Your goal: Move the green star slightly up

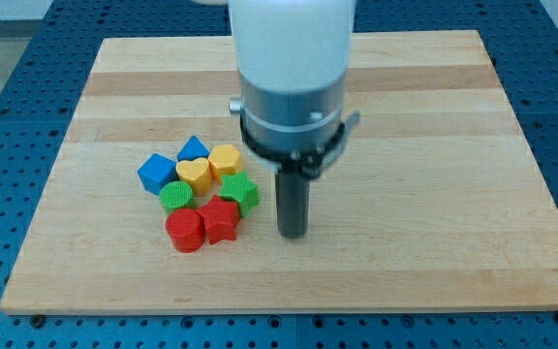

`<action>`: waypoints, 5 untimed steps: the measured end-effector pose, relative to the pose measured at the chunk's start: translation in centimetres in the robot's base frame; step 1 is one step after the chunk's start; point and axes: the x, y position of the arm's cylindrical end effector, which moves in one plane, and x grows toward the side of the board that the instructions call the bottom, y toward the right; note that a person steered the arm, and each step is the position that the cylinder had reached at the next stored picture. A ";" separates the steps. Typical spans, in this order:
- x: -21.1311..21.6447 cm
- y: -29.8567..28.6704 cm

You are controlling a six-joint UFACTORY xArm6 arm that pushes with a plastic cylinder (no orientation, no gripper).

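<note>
The green star [240, 191] lies on the wooden board [434, 145], at the right side of a tight cluster of blocks left of centre. My tip [292, 234] rests on the board to the right of the star and slightly below it, a short gap away, not touching. Touching the star are a red star [221, 220] below it, a yellow hexagon [225, 159] above it and a yellow heart [194, 174] to its upper left.
The cluster also holds a green round block [175, 197], a red round block [185, 232], a blue cube [157, 174] and a blue triangular block [193, 148]. The arm's white and grey body [292, 78] hangs over the board's centre.
</note>
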 end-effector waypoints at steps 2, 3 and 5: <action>-0.7 -1.3; 0.3 -2.2; 0.0 -2.4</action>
